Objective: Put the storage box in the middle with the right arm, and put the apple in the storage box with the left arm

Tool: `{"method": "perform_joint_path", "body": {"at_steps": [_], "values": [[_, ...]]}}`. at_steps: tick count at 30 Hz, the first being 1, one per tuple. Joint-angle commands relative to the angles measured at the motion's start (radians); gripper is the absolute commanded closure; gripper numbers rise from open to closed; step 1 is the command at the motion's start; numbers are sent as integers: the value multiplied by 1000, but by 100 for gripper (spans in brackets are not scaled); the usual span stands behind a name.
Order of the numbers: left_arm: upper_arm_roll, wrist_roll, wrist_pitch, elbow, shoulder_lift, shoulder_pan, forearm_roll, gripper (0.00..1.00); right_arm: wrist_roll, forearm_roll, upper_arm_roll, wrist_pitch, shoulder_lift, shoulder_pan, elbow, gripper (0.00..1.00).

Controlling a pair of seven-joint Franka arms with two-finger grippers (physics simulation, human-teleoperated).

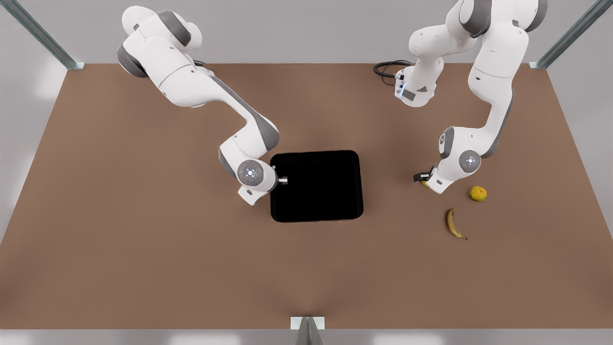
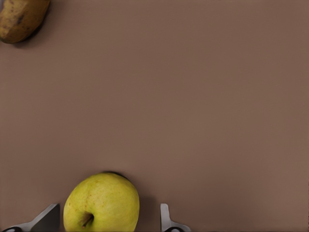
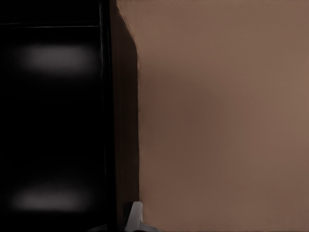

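since the storage box (image 1: 316, 186) already sits mid-desk, the right end effector (image 1: 283, 180) at its wall, one finger outside, grip unclear, half seems done. the left end effector (image 2: 111, 218) straddles the apple (image 2: 101, 203) wide, not yet lifted.

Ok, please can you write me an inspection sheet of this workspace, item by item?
Surface: brown table, plain.
Job's things: storage box near the table's middle, nothing seen in it; apple on the table, outside the box.
Clutter: banana and orange fruit, at the front view's right.
Hands: left hand open around the apple; right hand at the box's wall.
Cables: black cable loop at the far edge.
Surroundings: grey walls, metal frame posts.
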Motion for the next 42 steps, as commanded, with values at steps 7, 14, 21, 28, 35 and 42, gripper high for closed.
{"method": "perform_joint_path", "body": {"at_steps": [7, 14, 21, 28, 35, 42], "values": [[0, 0, 0, 1, 0, 0, 0, 19, -10, -15, -4, 1, 32, 26, 41, 0], [0, -2, 3, 1, 3, 0, 0, 34, 2, 72, 6, -242, -202, -92, 97, 0], [0, -3, 2, 2, 3, 0, 0, 37, -174, -87, -10, -434, -365, -435, 86, 0], [-3, -14, -46, 10, -52, -6, 0, 37, -662, 5, -416, -497, -588, -283, 32, 0], [-6, -86, -117, 30, -140, -84, -1, 37, -662, 34, -416, -453, -555, -293, 38, 0], [-12, -307, -183, 48, -207, -256, -10, 37, -664, 69, -416, -393, -555, -292, 55, 0]]}}
